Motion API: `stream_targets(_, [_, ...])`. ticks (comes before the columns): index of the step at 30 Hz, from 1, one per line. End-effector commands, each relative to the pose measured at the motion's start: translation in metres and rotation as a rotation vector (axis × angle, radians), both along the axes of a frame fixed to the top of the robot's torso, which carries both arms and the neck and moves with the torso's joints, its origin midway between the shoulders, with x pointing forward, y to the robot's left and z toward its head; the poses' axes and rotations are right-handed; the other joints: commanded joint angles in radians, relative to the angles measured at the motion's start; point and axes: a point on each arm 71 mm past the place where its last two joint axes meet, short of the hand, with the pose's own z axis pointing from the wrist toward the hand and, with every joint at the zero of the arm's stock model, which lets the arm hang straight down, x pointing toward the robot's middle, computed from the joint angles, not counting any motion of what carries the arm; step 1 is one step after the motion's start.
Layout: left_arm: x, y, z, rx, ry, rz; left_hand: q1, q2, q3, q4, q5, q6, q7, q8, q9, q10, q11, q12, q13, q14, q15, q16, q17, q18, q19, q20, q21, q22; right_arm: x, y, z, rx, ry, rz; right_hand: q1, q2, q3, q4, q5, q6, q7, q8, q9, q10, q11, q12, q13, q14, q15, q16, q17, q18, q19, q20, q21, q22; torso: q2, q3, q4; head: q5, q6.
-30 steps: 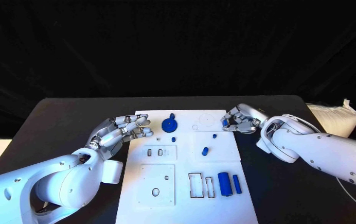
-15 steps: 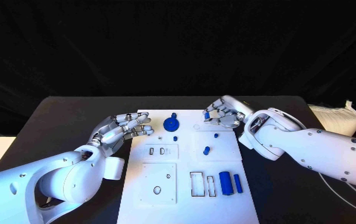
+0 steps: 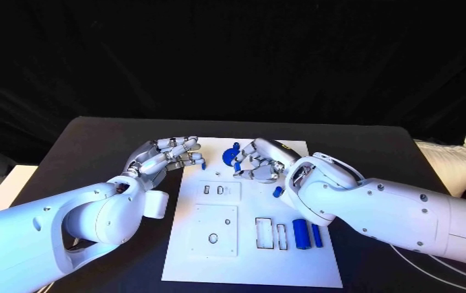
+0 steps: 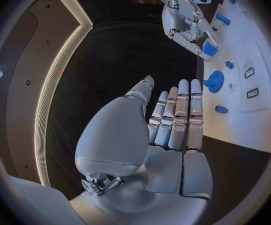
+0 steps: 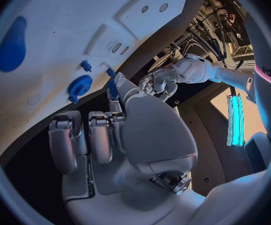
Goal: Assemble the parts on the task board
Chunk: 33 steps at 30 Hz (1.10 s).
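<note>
The right robot hand (image 3: 257, 162) is over the far part of the task board (image 3: 248, 259), and it pinches a small blue part (image 4: 209, 49) between the thumb and a finger – the left wrist view shows this best. The other fingers are curled in. Just at 9 o'clock from this hand, on the board, lies the blue gear (image 3: 230, 155), partly hidden behind the fingers. The left robot hand (image 3: 167, 159) hovers at the board's left edge, near the far corner; it holds nothing, and its fingers are straight and a little apart.

I judge that the step in hand is to bring the pinched part to its seat on the board. Which seat, I cannot tell. To do it well, the right hand should keep the part upright and lower it slowly, straight down, not sideways, because the gear and a small blue peg (image 3: 278, 191) are close and can be pushed away. The blue bars (image 3: 300, 234) at 5 o'clock on the board, beside the rectangular slots (image 3: 269, 233), are not yet placed – much of the assembly remains. The tabletop (image 3: 97, 145) is black.
</note>
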Motion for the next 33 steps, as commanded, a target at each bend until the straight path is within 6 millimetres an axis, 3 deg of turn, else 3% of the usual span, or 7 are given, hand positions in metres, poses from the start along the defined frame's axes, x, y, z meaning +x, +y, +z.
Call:
stream_targets(1, [0.0,-0.002,0.001,-0.023,-0.006,-0.015,-0.002,0.009,0.0,-0.008,-0.003,-0.006,0.001,0.0,0.0,-0.007,0.002,0.003,-0.001,-0.007,0.001,-0.003,0.002,0.009,-0.01,0.0,-0.002,-0.001,-0.002,0.008,-0.008,-0.088,-0.022,0.004,-0.013,0.001,0.009,-0.001,-0.008,0.031,-0.023,0.002,0.013,0.079,-0.006,-0.005,0.229,0.108,-0.006,0.004,0.263,-0.014,0.105,-0.004,0.002,0.263,-0.005,-0.0053,0.0003,0.005,-0.008])
stream_targets(3, [0.0,-0.002,0.001,-0.023,-0.006,-0.015,-0.002,0.009,0.0,-0.008,-0.003,-0.006,0.001,0.0,0.0,-0.007,0.002,0.003,-0.001,-0.007,0.001,-0.003,0.002,0.009,-0.01,0.0,-0.002,-0.001,-0.004,0.013,-0.012,-0.102,-0.017,0.011,-0.017,-0.003,0.009,-0.001,-0.01,0.03,-0.022,0.001,0.013,0.079,-0.006,-0.005,0.229,0.108,-0.006,0.004,0.263,-0.014,0.105,-0.003,0.002,0.263,-0.005,-0.007,0.0005,0.006,-0.011])
stream_targets(15, [0.0,-0.004,0.001,-0.027,-0.004,-0.022,-0.002,0.01,0.001,-0.009,-0.003,-0.006,0.001,0.0,0.0,-0.007,0.002,0.003,-0.001,-0.007,0.001,-0.003,0.002,0.009,-0.01,0.0,-0.002,-0.001,-0.01,0.031,-0.027,-0.164,0.006,0.044,-0.023,-0.007,0.009,-0.002,-0.012,0.029,-0.022,-0.001,0.012,0.079,-0.005,-0.005,0.229,0.108,-0.005,0.004,0.263,-0.014,0.105,-0.003,0.002,0.263,-0.004,-0.0043,0.0006,0.009,-0.021])
stream_targets(33, [-0.001,-0.005,0.001,-0.03,-0.003,-0.028,-0.002,0.01,0.001,-0.009,-0.003,-0.006,0.001,0.0,0.0,-0.007,0.002,0.003,-0.001,-0.007,0.001,-0.003,0.002,0.009,-0.01,0.0,-0.002,-0.001,-0.01,0.032,-0.036,-0.245,0.041,0.059,-0.044,-0.021,0.006,0.0,-0.015,0.027,-0.02,-0.006,0.011,0.077,-0.003,-0.01,0.227,0.108,-0.004,0.004,0.263,-0.014,0.105,-0.002,0.002,0.263,-0.004,-0.0036,0.0011,0.011,-0.032])
